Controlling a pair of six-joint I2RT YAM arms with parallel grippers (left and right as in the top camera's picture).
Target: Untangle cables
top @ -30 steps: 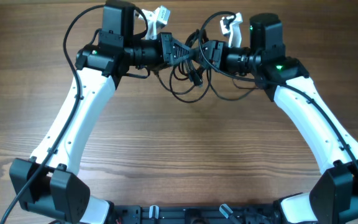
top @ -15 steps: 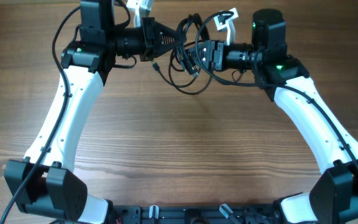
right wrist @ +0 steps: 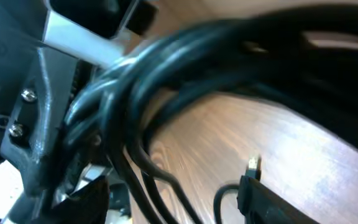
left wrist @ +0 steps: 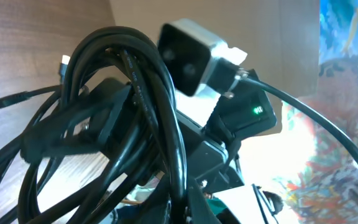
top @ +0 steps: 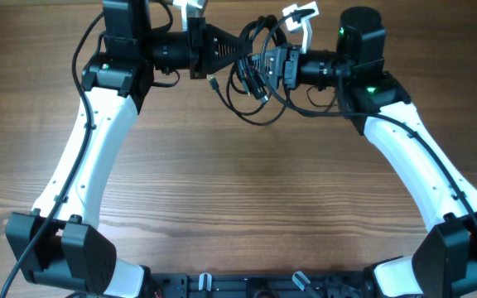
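Nearest, at 6 o'clock, bare table [top: 247,199] is being shown between the two arms, so wide room is being offered for any pull toward the bases. Further out, slack loops of the cables [top: 249,73] are being let hang toward 6 o'clock. One small plug [top: 212,81] is being dangled on their 8 o'clock side. Beyond the loops, near 12 o'clock, the knotted part is being carried above the table between the two pincers, which are being pointed at each other along the 9-to-3 line.

The left gripper [top: 232,52] is being pressed together on the strands at their 9 o'clock side. The right gripper [top: 263,64] is being crowded by strands at the 3 o'clock side. It is being held part open (though its own wrist view is being blurred by cords lying right across the lens).

The knot's long axis is being judged to run roughly 12-to-6, with both pincers about equally close to it, so a parting across that line is being favoured. Open room is being seen toward 9, 3 and 6 o'clock. Little is being shown toward 12 o'clock, where the overhead view is being cut off.
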